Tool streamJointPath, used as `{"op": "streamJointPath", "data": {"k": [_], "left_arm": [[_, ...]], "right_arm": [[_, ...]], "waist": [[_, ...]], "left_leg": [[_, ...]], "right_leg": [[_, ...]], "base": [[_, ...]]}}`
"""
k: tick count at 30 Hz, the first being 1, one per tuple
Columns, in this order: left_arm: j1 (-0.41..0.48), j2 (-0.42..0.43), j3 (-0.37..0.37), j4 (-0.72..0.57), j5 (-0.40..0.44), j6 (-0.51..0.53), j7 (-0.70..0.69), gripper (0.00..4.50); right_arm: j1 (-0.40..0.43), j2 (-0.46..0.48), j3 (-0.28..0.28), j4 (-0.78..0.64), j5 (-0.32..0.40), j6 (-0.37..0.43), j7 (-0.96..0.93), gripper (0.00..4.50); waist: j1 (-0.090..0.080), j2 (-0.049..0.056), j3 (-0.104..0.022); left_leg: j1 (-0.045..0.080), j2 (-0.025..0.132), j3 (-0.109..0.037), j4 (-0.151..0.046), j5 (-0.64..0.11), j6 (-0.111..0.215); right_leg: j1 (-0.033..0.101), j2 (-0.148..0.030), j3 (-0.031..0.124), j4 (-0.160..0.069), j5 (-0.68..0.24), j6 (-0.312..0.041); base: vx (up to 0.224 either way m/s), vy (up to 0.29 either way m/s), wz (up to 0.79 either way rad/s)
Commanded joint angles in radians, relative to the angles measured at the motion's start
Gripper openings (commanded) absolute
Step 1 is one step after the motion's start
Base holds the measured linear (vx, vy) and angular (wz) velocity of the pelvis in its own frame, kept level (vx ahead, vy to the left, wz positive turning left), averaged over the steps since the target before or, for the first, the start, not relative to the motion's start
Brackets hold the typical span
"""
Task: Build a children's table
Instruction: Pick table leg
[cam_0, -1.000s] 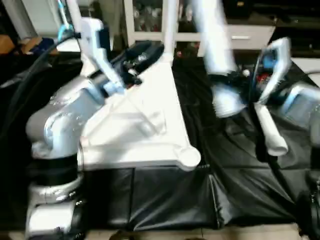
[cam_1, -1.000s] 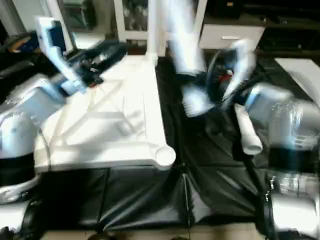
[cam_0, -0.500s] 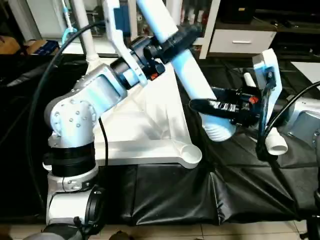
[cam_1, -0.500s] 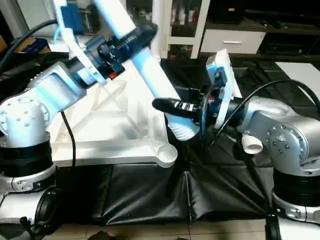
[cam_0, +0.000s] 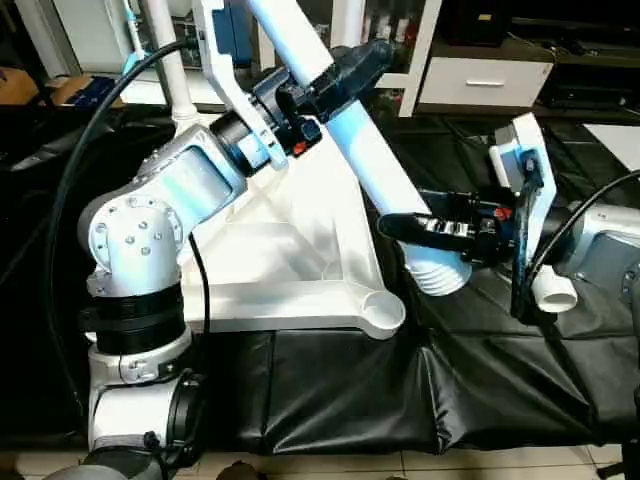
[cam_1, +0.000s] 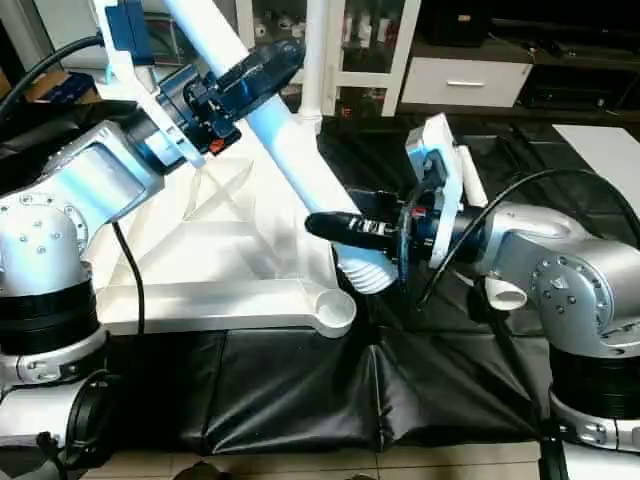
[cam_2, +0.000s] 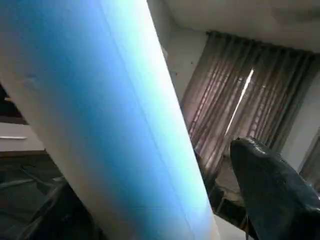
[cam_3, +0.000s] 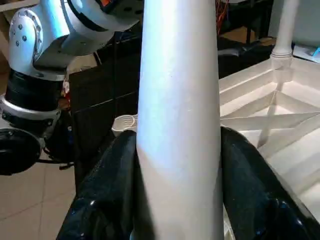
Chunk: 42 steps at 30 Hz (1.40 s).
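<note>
While tilted, leg (cam_0: 380, 180) clamped between right pincer (cam_0: 420, 232) fingers

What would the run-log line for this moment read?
stage: leg handover | right tool: shut on leg near threaded end | left tool: open around leg | table top: underside up, near corner socket empty

A home living room: a white glass-door cabinet (cam_0: 400, 40), long curtains (cam_2: 245, 100) and tiled floor (cam_1: 300, 465).

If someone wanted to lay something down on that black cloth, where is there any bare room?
The black cloth lies bare along the near edge, in front of the white table top and below the right gripper. It is crowded between the top's near corner socket, the slanted leg and the loose leg.
</note>
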Motion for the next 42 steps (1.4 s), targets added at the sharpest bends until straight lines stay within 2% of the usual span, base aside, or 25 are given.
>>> {"op": "streamJointPath", "data": {"k": [1,2,4,9,15,31,32,34,36,37,40,41,42], "left_arm": [[-0.002,0.010,-0.011,-0.011,-0.021,0.024,0.006,3.38],[0.000,0.016,-0.013,-0.010,-0.024,0.031,0.008,3.38],[0.003,0.026,-0.014,-0.004,-0.033,0.059,0.017,2.99],[0.011,0.039,-0.005,0.007,-0.039,0.099,0.039,2.68],[0.004,0.040,0.021,0.034,-0.054,0.109,0.067,2.22],[-0.007,0.047,0.033,0.042,-0.073,0.113,0.094,2.02],[-0.010,0.050,0.034,0.046,-0.072,0.111,0.095,2.02],[-0.010,0.050,0.034,0.046,-0.072,0.111,0.095,2.01],[-0.015,0.062,0.032,0.057,-0.062,0.105,0.090,2.00],[-0.018,0.070,0.029,0.061,-0.057,0.103,0.084,1.94],[-0.021,0.085,0.018,0.065,-0.045,0.098,0.075,1.82],[-0.023,0.092,0.010,0.065,-0.042,0.097,0.066,1.80],[-0.025,0.095,0.006,0.065,-0.041,0.097,0.062,1.80]], "right_arm": [[-0.003,-0.013,0.000,-0.007,-0.009,-0.020,-0.008,1.89],[-0.003,-0.016,0.004,-0.006,-0.010,-0.024,-0.009,1.89],[-0.004,-0.021,0.011,-0.005,-0.017,-0.031,-0.010,1.89],[-0.004,-0.027,0.021,0.000,-0.030,-0.048,-0.013,1.89],[-0.004,-0.031,0.032,0.006,-0.042,-0.064,-0.013,1.89],[-0.008,-0.037,0.045,0.016,-0.060,-0.093,-0.019,1.89],[-0.013,-0.033,0.045,0.020,-0.065,-0.097,-0.027,2.24],[-0.013,-0.033,0.045,0.020,-0.065,-0.097,-0.027,2.58],[-0.023,-0.024,0.034,0.031,-0.061,-0.100,-0.039,2.67],[-0.029,-0.023,0.023,0.036,-0.050,-0.094,-0.040,2.91],[-0.034,-0.033,0.009,0.040,-0.038,-0.093,-0.029,3.05],[-0.048,-0.056,-0.022,0.061,-0.019,-0.086,-0.011,3.13],[-0.058,-0.070,-0.043,0.077,-0.009,-0.084,-0.001,3.23]], "waist": [[0.001,-0.011,-0.077],[0.000,-0.012,-0.077],[0.000,-0.012,-0.076],[-0.002,-0.011,-0.075],[-0.002,-0.011,-0.077],[-0.003,-0.010,-0.077],[-0.003,-0.011,-0.077],[-0.003,-0.010,-0.077],[-0.003,-0.008,-0.078],[-0.006,-0.008,-0.077],[-0.007,-0.006,-0.078],[-0.007,-0.005,-0.078],[-0.007,0.000,-0.079]], "left_leg": [[0.010,0.001,0.008,-0.063,-0.108,0.011],[0.011,0.001,0.008,-0.063,-0.111,0.009],[0.012,0.001,0.008,-0.063,-0.115,0.005],[0.013,0.001,0.008,-0.064,-0.128,-0.003],[0.012,0.000,0.007,-0.063,-0.114,0.002],[0.012,0.000,0.007,-0.062,-0.116,0.004],[0.012,0.000,0.008,-0.062,-0.117,0.004],[0.012,0.000,0.007,-0.062,-0.112,0.004],[0.012,0.000,0.007,-0.062,-0.112,0.002],[0.013,-0.001,0.007,-0.063,-0.125,0.002],[0.014,-0.001,0.006,-0.063,-0.122,0.000],[0.014,0.000,0.006,-0.063,-0.120,-0.001],[0.016,0.001,0.006,-0.061,-0.124,0.002]], "right_leg": [[0.064,-0.034,0.026,-0.072,-0.195,-0.168],[0.063,-0.034,0.026,-0.073,-0.204,-0.164],[0.062,-0.034,0.025,-0.073,-0.215,-0.161],[0.061,-0.033,0.025,-0.076,-0.235,-0.156],[0.064,-0.033,0.025,-0.072,-0.203,-0.165],[0.064,-0.033,0.025,-0.072,-0.209,-0.163],[0.064,-0.033,0.025,-0.072,-0.209,-0.163],[0.064,-0.032,0.025,-0.071,-0.198,-0.166],[0.064,-0.032,0.024,-0.070,-0.198,-0.166],[0.063,-0.031,0.024,-0.072,-0.212,-0.158],[0.064,-0.031,0.023,-0.072,-0.211,-0.155],[0.064,-0.031,0.024,-0.071,-0.200,-0.161],[0.063,-0.031,0.024,-0.069,-0.188,-0.172]], "base": [[0.000,0.000,0.00],[0.000,0.000,0.00],[0.000,0.000,0.00],[0.000,0.000,0.00],[0.000,0.000,0.00],[0.000,0.000,0.00],[0.000,0.000,0.00],[0.000,0.000,0.00],[0.000,0.000,0.00],[0.000,0.000,0.00],[0.000,0.000,0.00],[0.000,0.000,0.00],[0.000,0.000,0.00]]}}
